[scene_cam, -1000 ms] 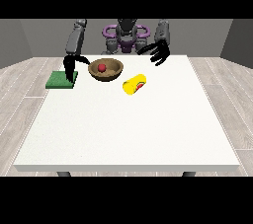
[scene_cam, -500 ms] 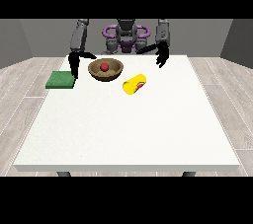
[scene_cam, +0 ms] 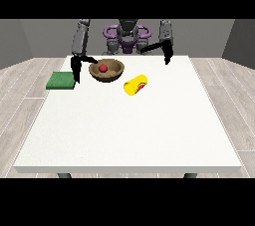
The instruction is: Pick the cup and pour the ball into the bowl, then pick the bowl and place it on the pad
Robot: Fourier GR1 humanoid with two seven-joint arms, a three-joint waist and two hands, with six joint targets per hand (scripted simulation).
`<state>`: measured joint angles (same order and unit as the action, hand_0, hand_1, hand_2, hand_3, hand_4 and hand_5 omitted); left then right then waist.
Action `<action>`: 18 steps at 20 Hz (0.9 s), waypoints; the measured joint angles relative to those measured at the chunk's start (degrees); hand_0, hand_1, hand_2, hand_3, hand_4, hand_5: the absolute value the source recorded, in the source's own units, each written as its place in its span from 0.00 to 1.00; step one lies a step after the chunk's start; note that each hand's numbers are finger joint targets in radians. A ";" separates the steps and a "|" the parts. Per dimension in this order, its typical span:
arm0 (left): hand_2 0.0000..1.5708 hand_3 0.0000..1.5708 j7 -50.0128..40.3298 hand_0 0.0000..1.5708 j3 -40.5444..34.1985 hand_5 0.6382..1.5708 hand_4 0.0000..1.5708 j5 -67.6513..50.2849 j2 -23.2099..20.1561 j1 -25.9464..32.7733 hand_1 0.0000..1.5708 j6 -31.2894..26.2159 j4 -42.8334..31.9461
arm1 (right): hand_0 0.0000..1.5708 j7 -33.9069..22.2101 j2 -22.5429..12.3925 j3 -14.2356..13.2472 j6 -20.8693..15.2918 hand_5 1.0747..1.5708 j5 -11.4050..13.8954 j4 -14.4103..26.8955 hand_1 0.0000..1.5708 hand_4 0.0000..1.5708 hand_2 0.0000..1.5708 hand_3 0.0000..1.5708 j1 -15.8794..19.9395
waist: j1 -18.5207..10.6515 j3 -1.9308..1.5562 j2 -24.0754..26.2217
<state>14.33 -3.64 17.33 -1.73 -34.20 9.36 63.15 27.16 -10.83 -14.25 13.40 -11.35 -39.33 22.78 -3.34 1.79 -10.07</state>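
Hand at the view's left (scene_cam: 76,70) hangs fingers-down off a raised arm; hand at the view's right (scene_cam: 168,56) dangles farther back.

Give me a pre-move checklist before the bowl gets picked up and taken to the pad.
1. Ball inside the bowl: ok.
2. Cup emptied, lying on its side clear of the bowl: ok.
3. Green pad bare on top: ok.
4. Hand at the view's left holding the bowl: not ok, it hangs beside it.
5. Hand at the view's right clear of the bowl: ok.
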 measured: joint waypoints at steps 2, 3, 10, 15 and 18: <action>0.00 0.00 -1.00 0.00 0.24 0.99 0.00 0.07 0.04 -1.48 0.00 -0.12 0.78 | 0.00 0.87 0.17 -0.25 -0.26 0.91 -0.12 -1.01 0.00 0.12 0.00 0.00 -0.72 | -0.43 0.50 -0.72; 0.00 0.00 -1.01 0.00 0.43 0.99 0.00 0.23 0.15 -1.58 0.00 -0.03 0.81 | 0.00 0.57 0.26 -0.28 -0.61 0.91 -0.12 -1.47 0.00 0.13 0.00 0.00 -0.92 | -0.52 0.62 -0.87; 0.00 0.00 -1.66 0.00 0.78 0.99 0.00 -0.33 -0.63 -1.58 0.00 -2.12 1.11 | 0.00 -1.63 1.88 -1.17 -3.53 0.95 -0.70 -3.60 0.00 0.23 0.00 0.00 -1.79 | -2.55 0.41 -0.65; 0.00 0.00 -2.14 0.00 0.83 0.99 0.00 -0.25 -0.39 0.63 0.00 -1.78 0.39 | 0.00 -6.24 6.44 0.31 -6.62 0.95 -1.08 -2.46 0.00 0.23 0.00 0.00 0.67 | -2.37 -1.17 2.29; 0.00 0.00 -2.26 0.00 0.80 0.99 0.00 -0.91 -0.96 1.23 0.00 -2.87 1.66 | 0.40 -4.63 7.40 0.30 -7.77 1.00 -0.96 -0.89 0.40 0.36 0.19 0.00 1.09 | -2.87 -1.11 2.17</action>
<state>12.08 -2.84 16.42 -2.68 -32.97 6.48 64.81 22.53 -3.43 -13.95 5.63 -12.31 -40.22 23.87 -6.21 0.69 -7.90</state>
